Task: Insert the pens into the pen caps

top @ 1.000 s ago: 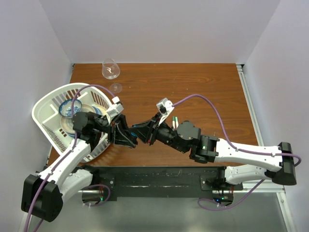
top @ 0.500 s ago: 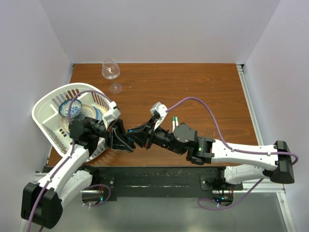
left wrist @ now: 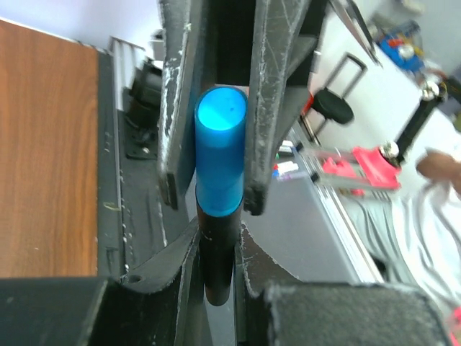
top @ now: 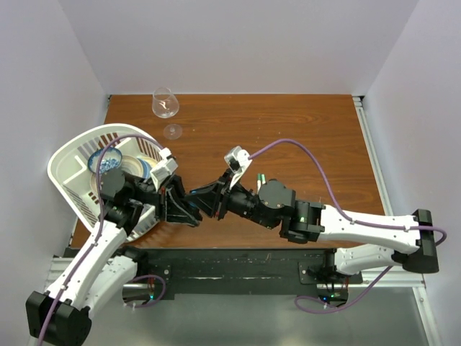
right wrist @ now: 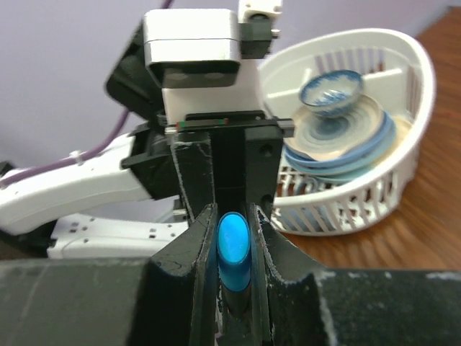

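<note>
My left gripper (top: pixel 189 210) and right gripper (top: pixel 206 203) meet tip to tip over the table's near left part. In the left wrist view my left gripper (left wrist: pixel 216 235) is shut on a dark pen barrel (left wrist: pixel 216 263). A blue pen cap (left wrist: pixel 220 151) sits on the barrel's far end, between the right gripper's fingers (left wrist: pixel 270 108). In the right wrist view my right gripper (right wrist: pixel 233 216) is shut on the same blue cap (right wrist: pixel 233 249). Two white pens with green ends show beside the right arm.
A white basket (top: pixel 66 157) with plates and a bowl stands at the left, close behind the left arm; it also shows in the right wrist view (right wrist: pixel 403 79). A wine glass (top: pixel 165 103) stands at the back. A black rail (top: pixel 238 263) runs along the near edge.
Both grippers, still joined tip to tip, have shifted a little to the left. The left arm has drawn back toward the basket and the right arm has reached further left.
</note>
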Robot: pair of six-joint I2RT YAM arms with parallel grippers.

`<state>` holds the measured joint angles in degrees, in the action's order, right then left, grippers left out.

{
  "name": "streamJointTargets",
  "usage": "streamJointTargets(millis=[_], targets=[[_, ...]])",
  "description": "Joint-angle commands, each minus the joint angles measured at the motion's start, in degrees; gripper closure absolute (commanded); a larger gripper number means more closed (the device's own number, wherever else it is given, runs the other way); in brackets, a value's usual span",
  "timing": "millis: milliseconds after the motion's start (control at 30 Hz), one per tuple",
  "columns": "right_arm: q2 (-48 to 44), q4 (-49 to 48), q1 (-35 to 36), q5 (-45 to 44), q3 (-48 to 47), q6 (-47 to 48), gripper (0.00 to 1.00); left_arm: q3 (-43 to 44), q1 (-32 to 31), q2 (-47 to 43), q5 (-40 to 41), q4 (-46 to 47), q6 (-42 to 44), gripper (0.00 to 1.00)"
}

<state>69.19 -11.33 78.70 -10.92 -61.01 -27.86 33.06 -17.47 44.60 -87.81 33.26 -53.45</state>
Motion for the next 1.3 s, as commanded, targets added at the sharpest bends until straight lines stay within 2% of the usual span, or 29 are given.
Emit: streamJointTargets(millis=[0, 67, 100, 200, 233, 333, 400, 433, 533, 733, 900, 1100, 1267], targets=[[-1.15, 26.54, 7.09, 0.14, -3.04, -6.77, 0.86, 4.3, 2.01, 0.93, 29.89, -12.43, 7.75, 1.0], [-5.61, 26.45, 6.82, -7.25, -3.85, -6.34, 0.72, 4.47, 1.92, 0.84, 31.99, -15.49, 9.06, 1.0], [-6.86, 26.8, 6.56, -13.19, -5.07, -6.07, 0.58, 4.91, 2.01, 0.75, 33.13, -16.98, 9.59, 1.0], [-12.21, 27.07, 6.65, -18.77, -5.09, -4.93, 0.41, 6.66, 2.01, 2.59, 38.75, -24.18, 13.8, 1.0], [-13.37, 27.07, 6.56, -19.4, -4.65, -4.75, 0.28, 7.1, 1.92, 3.38, 42.07, -27.25, 15.47, 1.0], [-17.41, 27.76, 6.56, -21.85, -2.01, -5.28, 0.09, 7.55, 0.43, 6.89, 47.96, -27.37, 14.96, 1.0], [-19.26, 29.35, 6.56, -23.35, 0.0, -7.03, 0.05, 8.94, -1.76, 10.05, 51.84, -28.32, 15.13, 1.0], [-20.92, 29.79, 6.56, -24.93, 0.63, -7.56, 0.03, 9.74, -5.43, 11.29, 57.52, -28.94, 15.57, 1.0], [-23.82, 32.51, 6.56, -28.18, 2.39, -9.32, 0.01, 14.22, -13.25, 17.43, 68.61, -32.46, 16.1, 1.0], [-27.0, 38.73, 6.56, -33.28, 3.8, -12.13, 0.01, 16.42, -16.27, 28.86, 74.78, -29.3, 11.0, 0.99], [-28.75, 43.58, 6.65, -37.68, 3.71, -15.82, 0.01, 17.56, -18.99, 39.23, 75.59, -25.62, 9.33, 0.97], [-30.69, 45.52, 6.56, -38.92, 4.59, -17.23, 0.01, 20.46, -20.84, 49.17, 76.03, -24.11, 8.19, 0.96], [-30.6, 46.49, 6.65, -38.65, 4.5, -17.84, 0.01, 22.92, -21.55, 55.93, 75.42, -24.38, 7.49, 0.9]])
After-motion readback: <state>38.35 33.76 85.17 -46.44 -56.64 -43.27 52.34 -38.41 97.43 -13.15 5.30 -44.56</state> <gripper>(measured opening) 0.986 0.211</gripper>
